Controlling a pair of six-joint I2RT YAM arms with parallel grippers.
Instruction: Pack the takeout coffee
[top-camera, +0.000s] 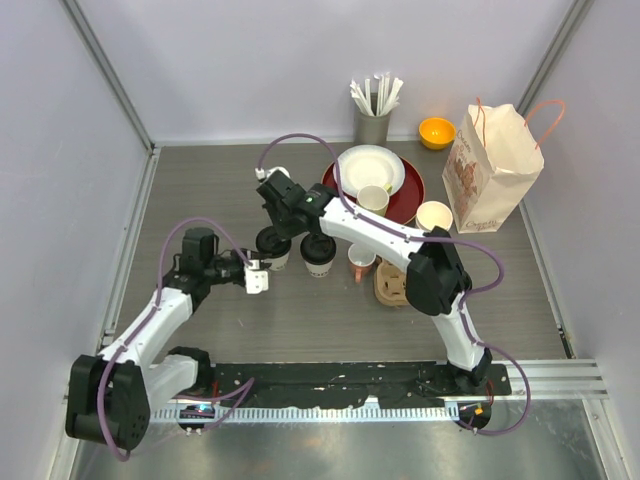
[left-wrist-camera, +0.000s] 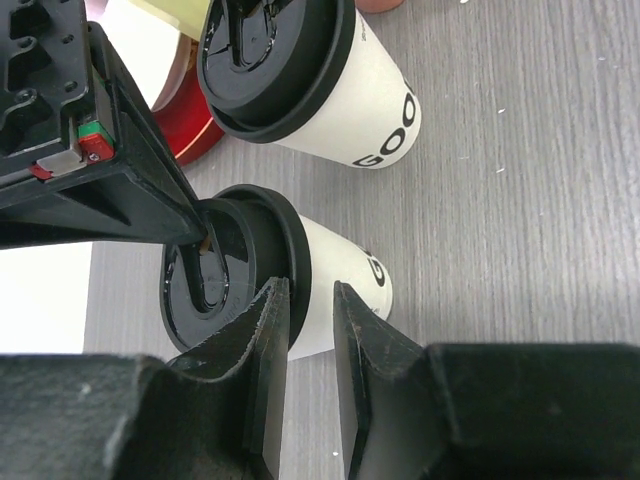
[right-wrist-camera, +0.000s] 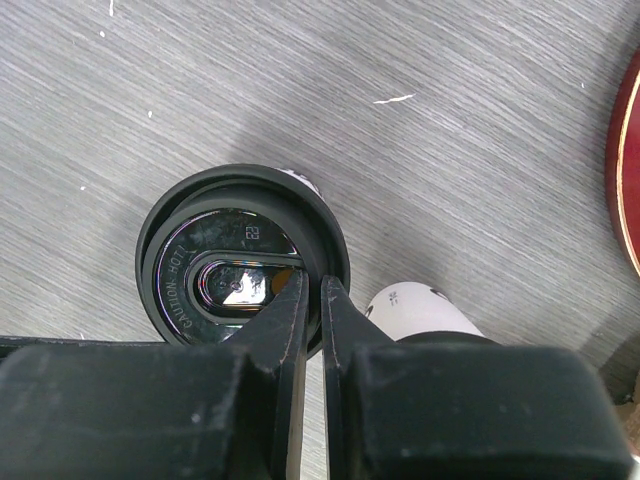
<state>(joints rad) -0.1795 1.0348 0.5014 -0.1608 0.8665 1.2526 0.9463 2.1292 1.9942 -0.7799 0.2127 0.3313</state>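
Two takeout coffee cups with black lids stand side by side mid-table: the left cup (top-camera: 270, 245) and the right cup (top-camera: 319, 251). My right gripper (top-camera: 276, 232) reaches over from the right and is shut on the left cup's lid rim (right-wrist-camera: 240, 250), one finger inside the lid and one outside (right-wrist-camera: 313, 288). My left gripper (top-camera: 258, 276) sits low beside the same cup (left-wrist-camera: 335, 285). Its jaws stand a narrow gap apart (left-wrist-camera: 312, 292) at the lid's edge, holding nothing I can see. The other cup (left-wrist-camera: 320, 90) stands just beyond.
A red plate (top-camera: 412, 195) behind holds a white plate (top-camera: 370, 165) and a pale yellow mug (top-camera: 373, 200). A pink-handled mug (top-camera: 361, 263), a cardboard carrier (top-camera: 392, 286), a paper bag (top-camera: 492, 170), an orange bowl (top-camera: 437, 132) and a straw holder (top-camera: 372, 120) stand to the right and back.
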